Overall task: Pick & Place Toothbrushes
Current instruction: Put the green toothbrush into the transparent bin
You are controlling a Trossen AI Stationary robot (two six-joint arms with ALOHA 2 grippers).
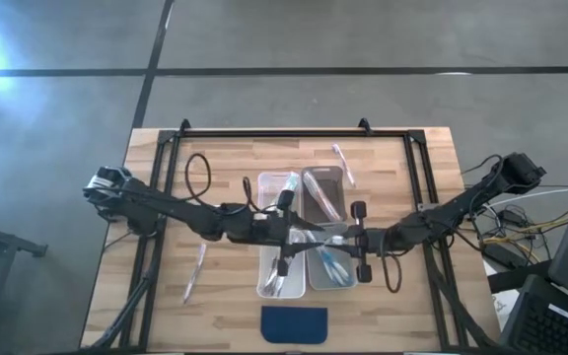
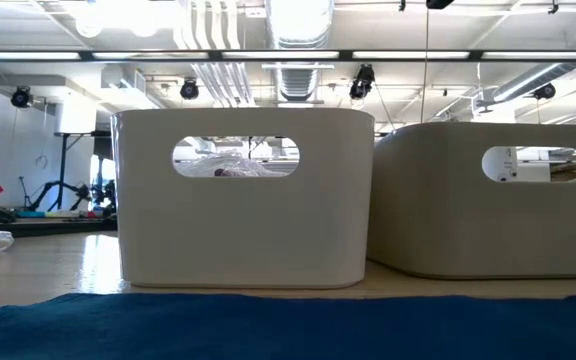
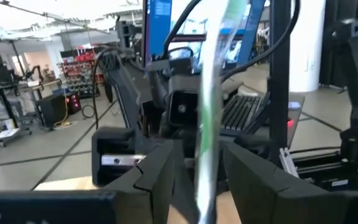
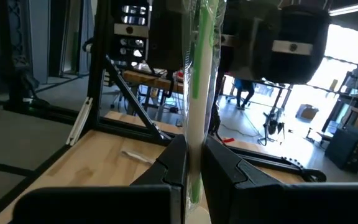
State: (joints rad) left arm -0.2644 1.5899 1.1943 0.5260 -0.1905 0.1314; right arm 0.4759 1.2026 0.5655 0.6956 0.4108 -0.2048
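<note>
Green-striped and clear, one toothbrush point(image 4: 197, 93) stands upright between the two grippers above the bins at the middle of the desk point(image 1: 235, 168). The right gripper point(image 4: 192, 168) has its jaws clamped together on the toothbrush's lower part. The left gripper point(image 3: 197, 180) faces it from the other side with its jaws apart, one on each side of the same toothbrush and not pressing it.

Below them two clear bins point(image 1: 276, 278) sit side by side, each holding more toothbrushes point(image 1: 329, 264); two further bins lie just beyond them, toward the far edge. A loose toothbrush point(image 1: 343, 164) lies on the wood past the far right bin, and another point(image 1: 194, 273) lies well to the left of the near bins.

Near the front edge of the desk lies a dark blue pad point(image 1: 295, 323), which fills the foreground of the low view with two bin ends rising behind it.
</note>
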